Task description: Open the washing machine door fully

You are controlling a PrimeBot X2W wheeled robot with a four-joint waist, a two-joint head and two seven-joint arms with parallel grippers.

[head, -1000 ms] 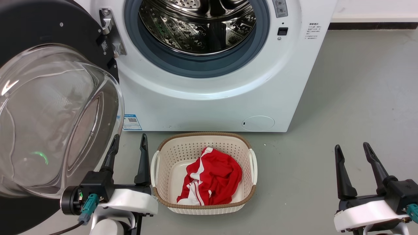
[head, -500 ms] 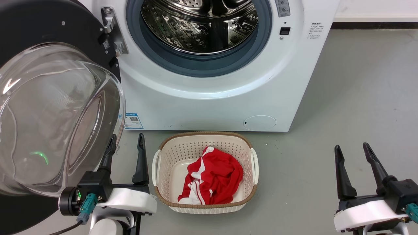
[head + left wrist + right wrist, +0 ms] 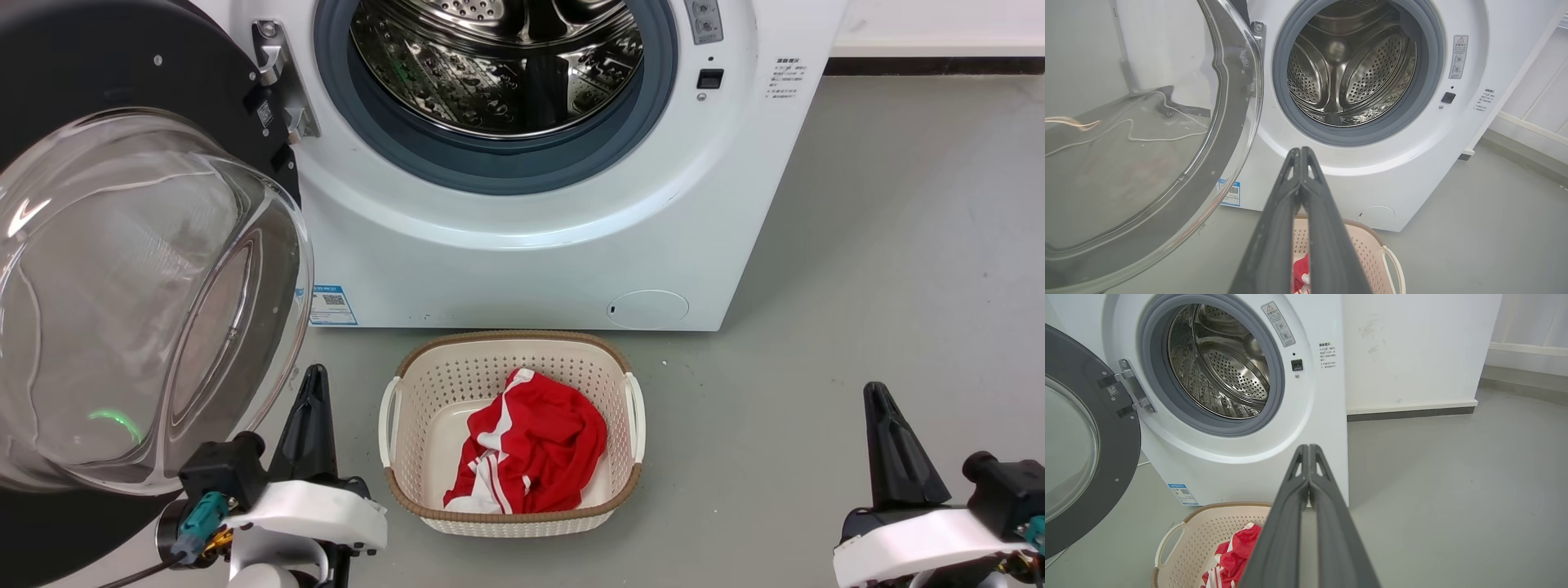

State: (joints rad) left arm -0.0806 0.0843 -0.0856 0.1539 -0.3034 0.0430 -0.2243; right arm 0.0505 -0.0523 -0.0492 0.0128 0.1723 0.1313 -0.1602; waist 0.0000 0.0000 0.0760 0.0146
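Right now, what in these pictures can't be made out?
- Washing machine door: head view's left and bottom edges cut its rim, so its full swing is unclear.
- Printed notice: print too small to read, head view.
- Red garment: left wrist view, mostly hidden behind the left end effector fingers.
- Basket: right wrist view, bottom edge and right end effector cut it off.

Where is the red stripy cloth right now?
Low in the middle of the head view, the red cloth with white stripes lies crumpled in the cream perforated plastic basket on the grey floor, just in front of the white washing machine.
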